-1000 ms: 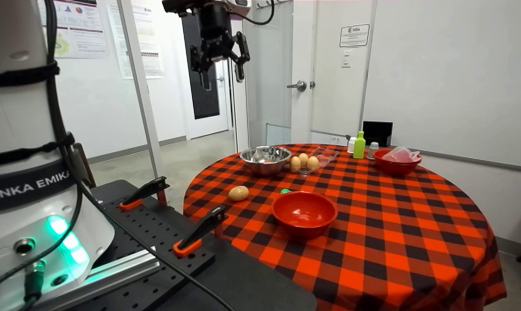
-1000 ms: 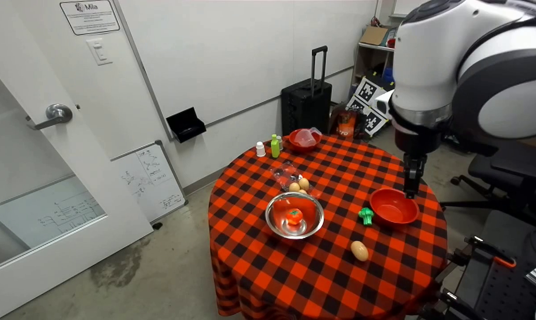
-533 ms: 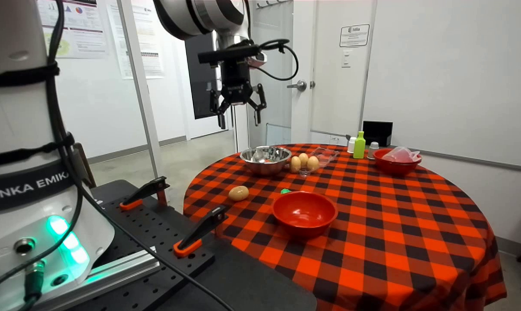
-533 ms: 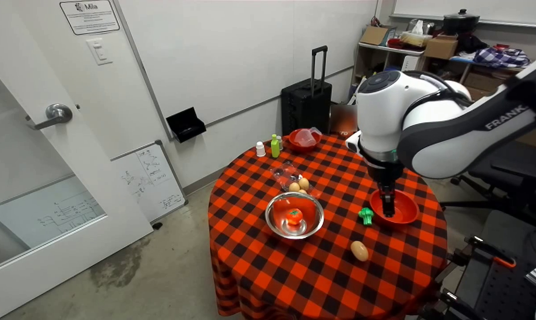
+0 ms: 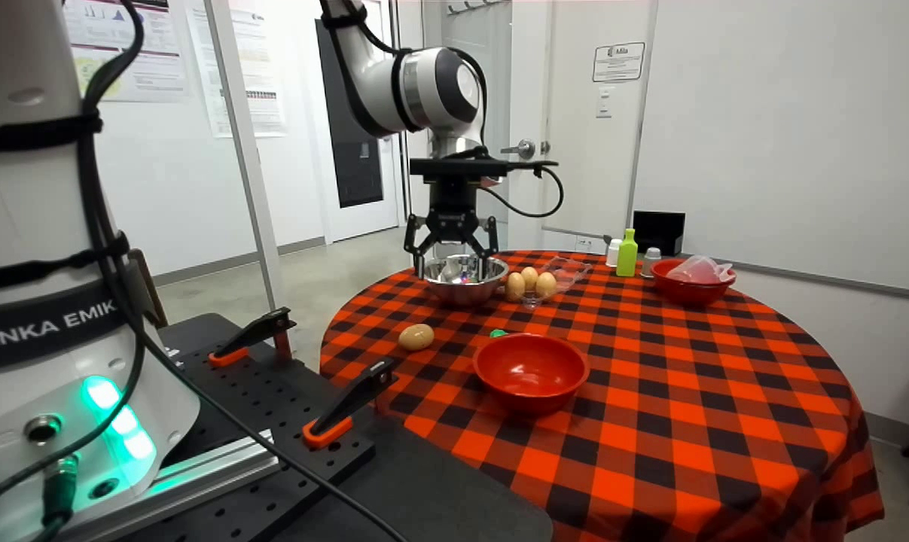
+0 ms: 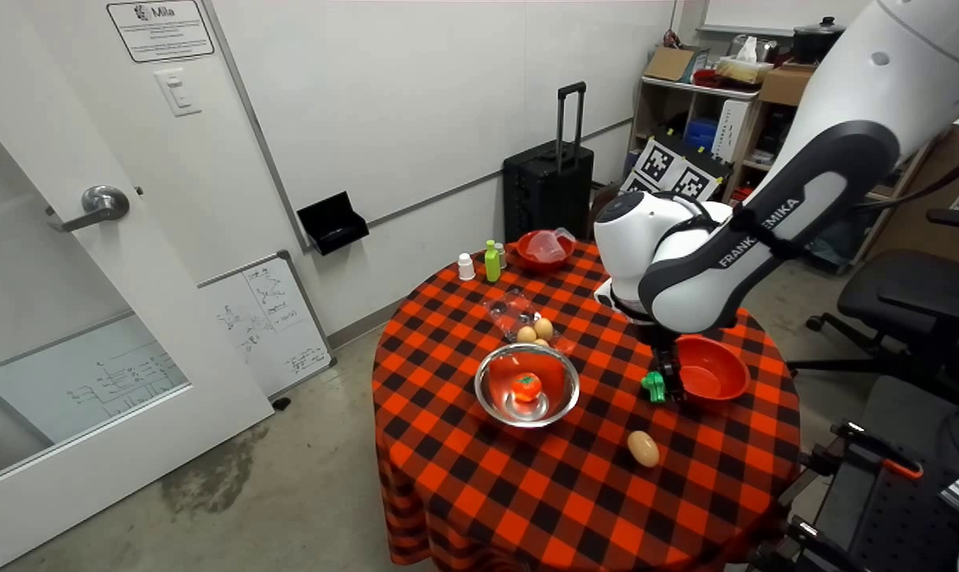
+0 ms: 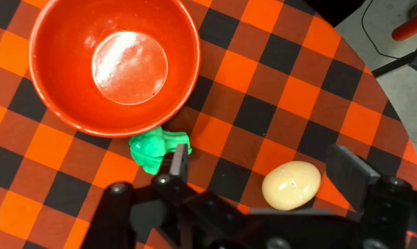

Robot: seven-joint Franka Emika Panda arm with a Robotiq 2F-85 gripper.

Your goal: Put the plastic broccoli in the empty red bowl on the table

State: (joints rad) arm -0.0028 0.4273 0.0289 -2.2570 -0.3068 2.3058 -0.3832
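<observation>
The green plastic broccoli (image 7: 148,148) lies on the checkered table (image 6: 463,461) against the outer side of the empty red bowl (image 7: 66,69). In an exterior view the broccoli (image 6: 654,387) is beside the bowl (image 6: 717,369). In an exterior view the bowl (image 5: 531,376) hides most of the broccoli (image 5: 498,333). My gripper (image 7: 258,155) is open and empty, pointing down above the cloth. In the wrist view its left finger (image 7: 180,162) overlaps the broccoli's stem. The gripper also shows in both exterior views (image 5: 452,271) (image 6: 673,396).
A loose egg (image 7: 291,185) lies on the cloth, seen between the jaws. A silver bowl (image 6: 487,403) holds a tomato (image 6: 527,387). Eggs (image 5: 529,280), a green bottle (image 5: 627,254) and another red bowl (image 5: 687,293) stand farther off. Clamps (image 5: 352,399) sit at the robot's bench.
The open gripper has come down from high up, rightward in an exterior view and leftward in an exterior view, towards the broccoli. The objects on the table have not moved.
</observation>
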